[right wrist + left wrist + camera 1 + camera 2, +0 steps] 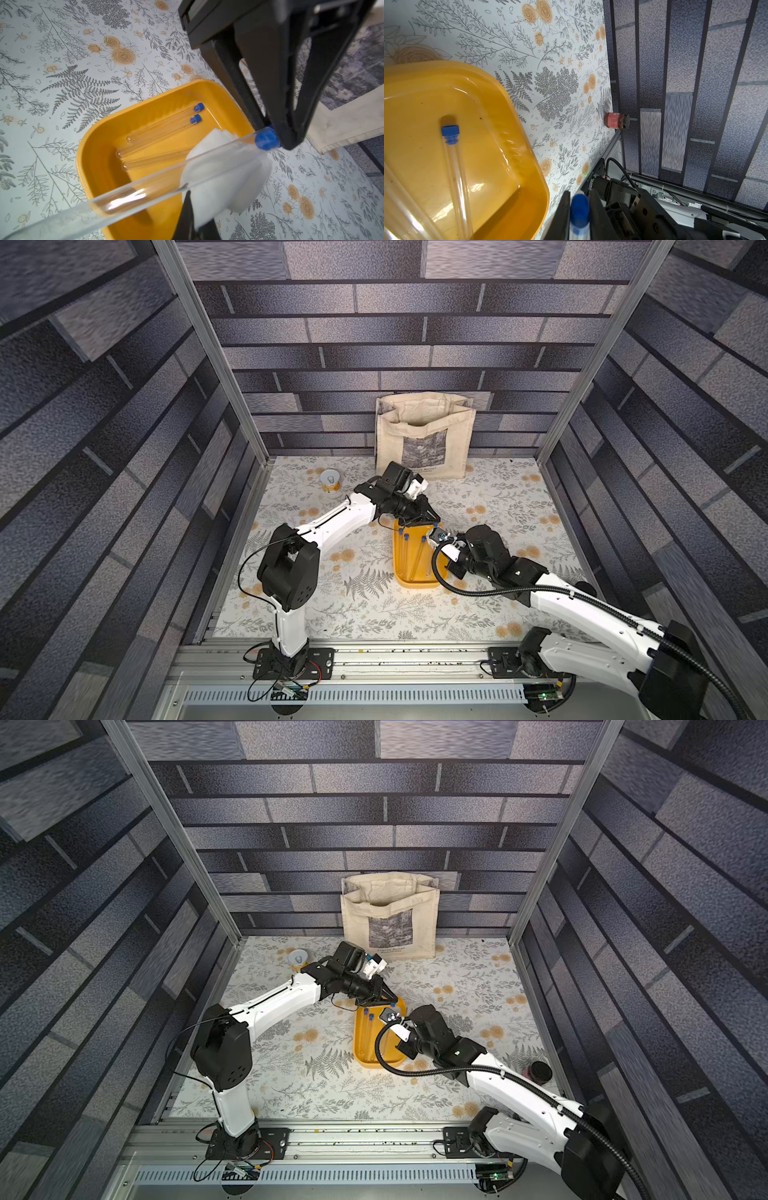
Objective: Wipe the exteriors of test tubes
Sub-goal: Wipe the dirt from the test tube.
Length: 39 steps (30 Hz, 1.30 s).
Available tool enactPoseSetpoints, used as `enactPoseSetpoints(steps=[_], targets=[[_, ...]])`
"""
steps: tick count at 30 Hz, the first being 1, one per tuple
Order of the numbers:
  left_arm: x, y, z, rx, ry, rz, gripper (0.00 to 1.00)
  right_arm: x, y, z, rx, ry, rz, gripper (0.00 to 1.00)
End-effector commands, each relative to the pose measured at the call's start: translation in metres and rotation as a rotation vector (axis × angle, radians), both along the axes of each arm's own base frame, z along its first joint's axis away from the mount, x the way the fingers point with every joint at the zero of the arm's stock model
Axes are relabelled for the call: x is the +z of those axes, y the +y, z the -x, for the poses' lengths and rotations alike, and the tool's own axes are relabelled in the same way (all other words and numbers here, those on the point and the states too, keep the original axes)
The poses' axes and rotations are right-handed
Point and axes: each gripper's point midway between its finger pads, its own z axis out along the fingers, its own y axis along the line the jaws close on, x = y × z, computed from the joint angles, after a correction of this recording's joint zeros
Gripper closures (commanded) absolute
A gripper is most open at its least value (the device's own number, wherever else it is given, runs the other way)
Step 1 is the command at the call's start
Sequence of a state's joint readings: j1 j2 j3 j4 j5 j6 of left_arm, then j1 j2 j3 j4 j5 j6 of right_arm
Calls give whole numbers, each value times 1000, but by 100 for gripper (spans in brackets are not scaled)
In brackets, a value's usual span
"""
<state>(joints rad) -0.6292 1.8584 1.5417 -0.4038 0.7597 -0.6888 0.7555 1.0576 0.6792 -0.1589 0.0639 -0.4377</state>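
The left tool (276, 137) pinches one test tube (145, 187) by its blue cap (266, 138), jaws pressed tight on it. The tube hangs slanted above the yellow tray (91, 145). The right tool (197, 224) is squeezed shut on a white cloth (224, 172). The cloth touches the tube just by the cap. Can't tell if it goes all the way round. 3 more test tubes (158, 135) lie in the tray, side by side, 2 w/ blue caps showing. The tray sits mid desk (498, 510). Far side: a big bag (424, 435) by the back wall & a small tin (330, 481) far left. A jar (538, 1072) stands near right, by the wall.
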Motion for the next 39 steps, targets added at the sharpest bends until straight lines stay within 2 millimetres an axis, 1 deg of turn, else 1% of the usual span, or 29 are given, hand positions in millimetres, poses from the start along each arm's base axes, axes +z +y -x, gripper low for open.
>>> enactPoseSetpoints(steps=[1,4,6,12,18,23,27,30,39], targets=[[4,-4,4,-27,-5,14,86,27,3,-19,-2,-93,-9,100],[4,-5,4,-29,-5,15,86,31,2,-24,7,-107,3,100],[3,-4,4,-29,-2,13,86,33,4,-22,25,-113,2,100],[3,-4,5,-30,-2,11,86,32,10,-1,122,-92,-39,100],[4,-3,4,-28,-4,11,86,27,5,13,150,-75,-46,100],[5,-1,3,-24,-7,12,86,16,2,24,166,-27,-30,100],[5,0,2,-19,-8,11,87,11,3,32,182,0,-19,100],[7,1,0,-16,-11,15,87,7,7,42,200,13,-16,100],[8,4,-2,-10,-14,14,87,-9,22,77,264,71,-24,100]])
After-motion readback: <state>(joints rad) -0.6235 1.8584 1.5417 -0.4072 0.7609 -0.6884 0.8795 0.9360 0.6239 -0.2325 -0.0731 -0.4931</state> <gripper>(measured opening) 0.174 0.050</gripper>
